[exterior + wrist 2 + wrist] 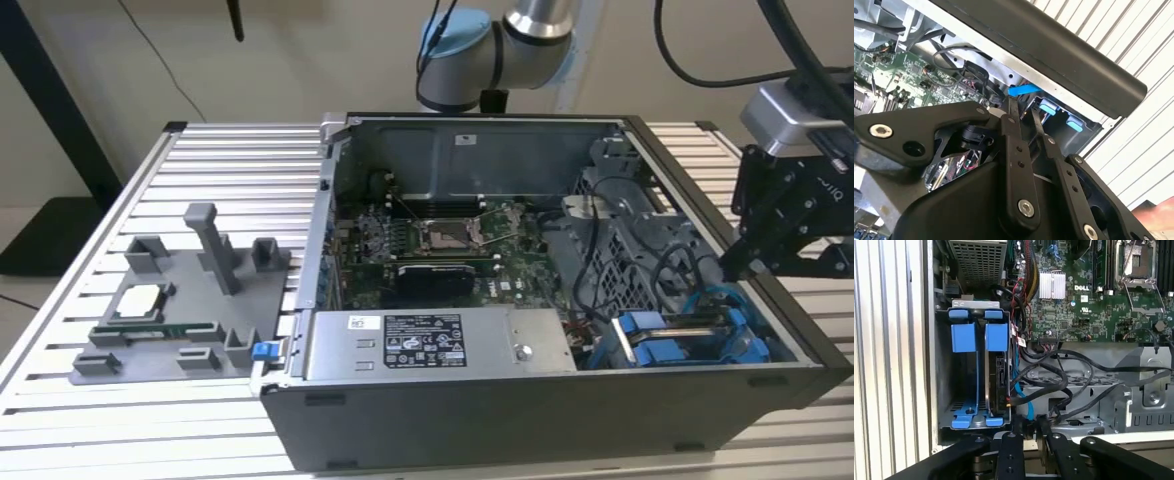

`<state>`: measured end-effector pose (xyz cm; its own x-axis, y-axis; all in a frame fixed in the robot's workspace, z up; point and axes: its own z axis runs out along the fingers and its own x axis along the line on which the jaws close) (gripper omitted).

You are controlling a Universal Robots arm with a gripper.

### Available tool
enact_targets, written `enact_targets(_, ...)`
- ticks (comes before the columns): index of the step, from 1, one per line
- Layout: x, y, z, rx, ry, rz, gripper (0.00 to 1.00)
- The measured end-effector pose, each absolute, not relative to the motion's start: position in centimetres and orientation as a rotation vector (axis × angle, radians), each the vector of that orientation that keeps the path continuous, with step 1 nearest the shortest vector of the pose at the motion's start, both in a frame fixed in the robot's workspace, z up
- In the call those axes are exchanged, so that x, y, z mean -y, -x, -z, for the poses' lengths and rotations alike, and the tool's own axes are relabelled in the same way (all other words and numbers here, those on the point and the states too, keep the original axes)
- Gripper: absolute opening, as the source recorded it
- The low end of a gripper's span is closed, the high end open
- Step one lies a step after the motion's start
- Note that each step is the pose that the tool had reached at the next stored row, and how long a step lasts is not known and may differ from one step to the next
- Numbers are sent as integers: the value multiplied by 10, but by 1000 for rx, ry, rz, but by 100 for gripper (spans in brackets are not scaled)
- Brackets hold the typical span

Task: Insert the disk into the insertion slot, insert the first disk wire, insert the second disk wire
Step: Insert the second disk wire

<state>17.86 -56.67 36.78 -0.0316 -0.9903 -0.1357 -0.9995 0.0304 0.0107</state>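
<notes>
The disk [999, 382] stands edge-on in its blue carrier inside the insertion slot [944, 390], the grey cage with blue tabs [976, 336] at the case's corner, in the first wrist view. In the exterior view the insertion slot [681, 340] is at the case's front, on the exterior view's right. A blue wire [1018, 396] runs down beside the disk and ends right at my gripper [1027, 426]. The blue wire [1024, 90] lies just past my gripper [1023, 104] in the second wrist view. Black wires [1064, 372] loop beside the cage. My gripper [741, 268] hangs over the case's wall.
The open grey case [534, 420] sits on a slatted table [214, 140]. A power-supply box [427, 342] lies along the front wall, the motherboard [441, 245] behind it. A grey fixture [187, 300] with parts stands on the exterior view's left.
</notes>
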Motion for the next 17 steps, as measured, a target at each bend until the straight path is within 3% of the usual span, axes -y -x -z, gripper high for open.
enact_targets(17, 567, -176, -377, -2188, 2121, -156, 0)
